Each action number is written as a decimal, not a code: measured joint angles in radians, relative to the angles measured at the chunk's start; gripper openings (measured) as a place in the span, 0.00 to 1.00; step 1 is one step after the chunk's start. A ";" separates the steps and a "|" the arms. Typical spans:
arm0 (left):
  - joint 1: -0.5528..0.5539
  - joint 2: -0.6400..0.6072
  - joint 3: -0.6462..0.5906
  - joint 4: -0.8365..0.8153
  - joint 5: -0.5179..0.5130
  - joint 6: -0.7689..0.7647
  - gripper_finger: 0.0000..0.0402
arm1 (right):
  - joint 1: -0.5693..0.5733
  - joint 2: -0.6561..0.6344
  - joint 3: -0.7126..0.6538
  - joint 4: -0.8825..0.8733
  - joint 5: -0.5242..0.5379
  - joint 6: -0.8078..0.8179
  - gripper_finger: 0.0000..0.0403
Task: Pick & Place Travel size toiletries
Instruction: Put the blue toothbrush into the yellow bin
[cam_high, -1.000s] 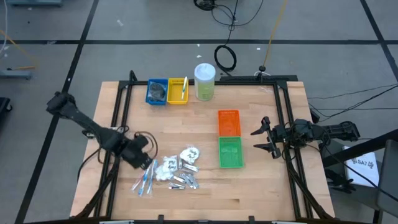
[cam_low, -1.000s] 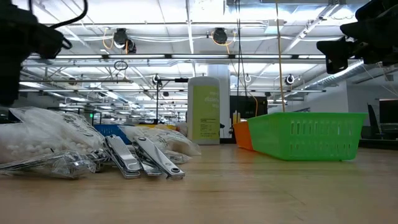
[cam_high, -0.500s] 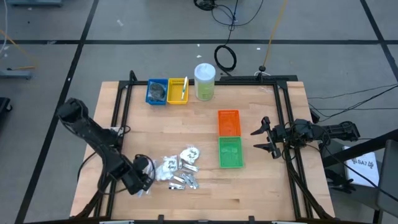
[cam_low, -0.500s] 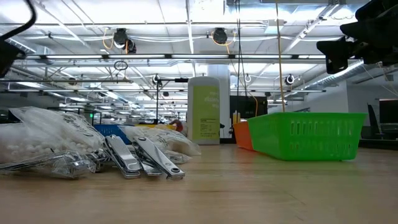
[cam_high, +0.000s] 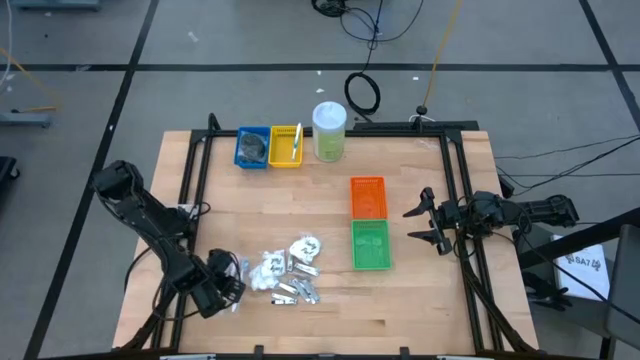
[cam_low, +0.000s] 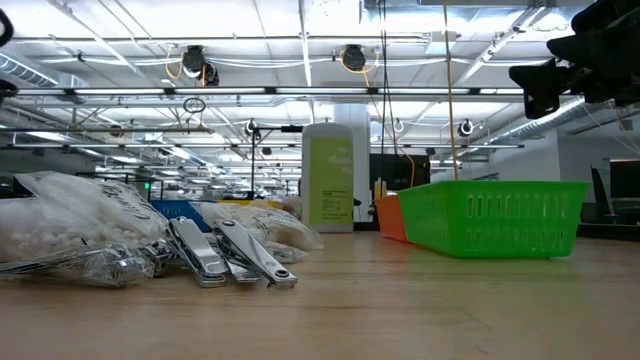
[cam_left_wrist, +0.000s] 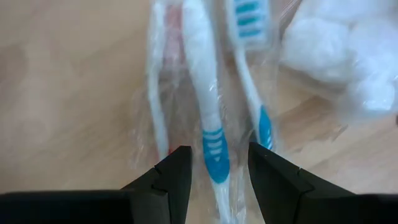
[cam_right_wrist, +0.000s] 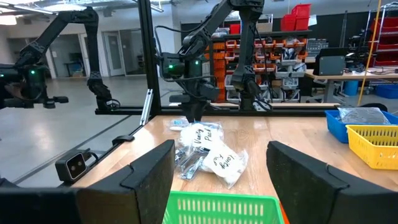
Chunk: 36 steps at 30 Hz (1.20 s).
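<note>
Down at the table's near-left corner, the left gripper straddles a wrapped toothbrush with half-open fingers, not gripping yet, lined up beside the toiletry pile. Right gripper waits open beside the green tray.

Heap of wrapped toiletries on the wood: blue-white toothbrushes, white packets, silvery clippers.

Bright even overhead lighting, ceiling lamps glaring in low view, left wrist close-up softly blurred, faint shadows
</note>
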 joint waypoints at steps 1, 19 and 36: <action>0.008 0.002 0.000 0.013 0.000 0.016 0.38 | 0.000 0.000 0.000 0.000 0.000 0.000 0.60; 0.037 0.001 -0.060 0.047 -0.001 -0.019 0.38 | 0.000 0.000 0.000 0.000 0.000 0.000 0.60; 0.039 -0.010 -0.118 0.104 0.000 -0.018 0.23 | 0.000 0.000 0.000 0.000 0.000 0.000 0.60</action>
